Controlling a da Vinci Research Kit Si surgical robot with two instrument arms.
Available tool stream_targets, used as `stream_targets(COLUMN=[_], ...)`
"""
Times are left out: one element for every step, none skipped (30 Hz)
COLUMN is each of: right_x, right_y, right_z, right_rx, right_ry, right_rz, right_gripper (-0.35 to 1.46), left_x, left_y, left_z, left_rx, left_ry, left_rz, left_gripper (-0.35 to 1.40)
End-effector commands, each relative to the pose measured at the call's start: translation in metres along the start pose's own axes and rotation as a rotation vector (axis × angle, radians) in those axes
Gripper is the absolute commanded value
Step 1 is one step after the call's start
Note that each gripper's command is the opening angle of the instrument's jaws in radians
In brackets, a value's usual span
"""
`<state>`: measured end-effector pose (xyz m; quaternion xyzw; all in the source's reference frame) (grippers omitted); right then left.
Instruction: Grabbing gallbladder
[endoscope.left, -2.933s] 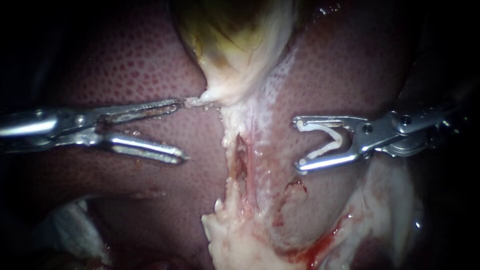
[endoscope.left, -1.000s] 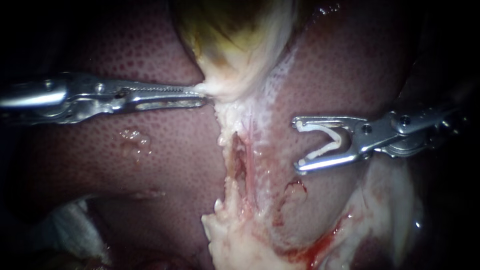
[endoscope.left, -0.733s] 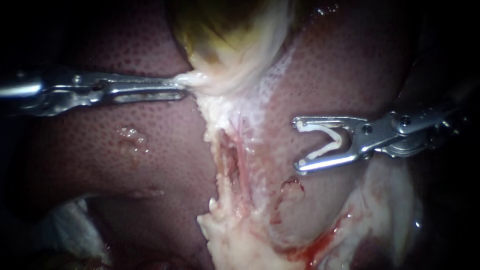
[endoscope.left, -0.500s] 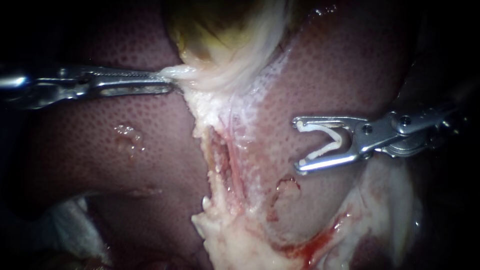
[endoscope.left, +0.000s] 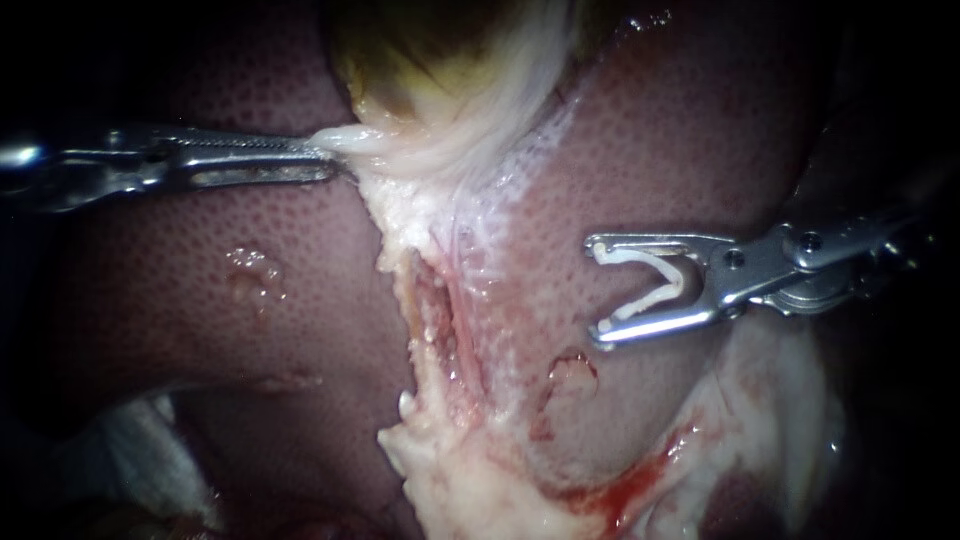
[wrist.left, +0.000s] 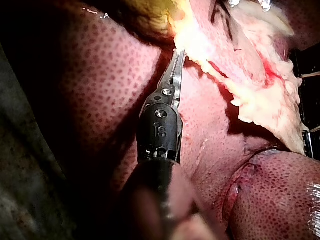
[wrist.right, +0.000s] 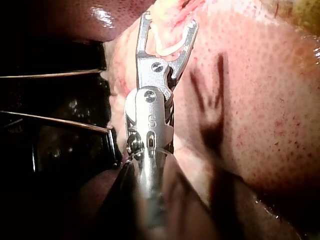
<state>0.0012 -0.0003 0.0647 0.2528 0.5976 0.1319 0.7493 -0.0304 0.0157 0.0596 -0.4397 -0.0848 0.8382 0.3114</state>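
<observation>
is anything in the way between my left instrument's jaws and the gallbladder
Nothing visible does. The left instrument has its jaws shut on the pale stringy tissue at the lower edge of the yellow-green gallbladder, in direct contact. The right instrument, carrying a white V-shaped clip, sits apart over the speckled red liver.

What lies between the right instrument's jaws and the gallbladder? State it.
Only bare liver, paling near the gallbladder; the endoscope view shows it. The right instrument has its jaws holding a clip.

Tool (wrist.right: 169, 20) with clip (wrist.right: 167, 48), over liver (wrist.right: 260, 100)
</observation>
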Motion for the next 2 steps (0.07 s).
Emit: stream_targets(right_x=[0.0000,0.0000], right_y=[0.0000,0.0000], right_z=[0.0000,0.0000], right_rx=[0.000,0.000], right_ry=[0.000,0.000], right_rz=[0.000,0.000], right_gripper=[0.59,0.59], left_x=[0.0000,0.0000], left_y=[0.0000,0.0000], left_z=[0.0000,0.0000], left_rx=[0.001,0.002], left_ry=[0.000,0.000], left_rz=[-0.001,-0.001], left_gripper=[-0.35,-0.35])
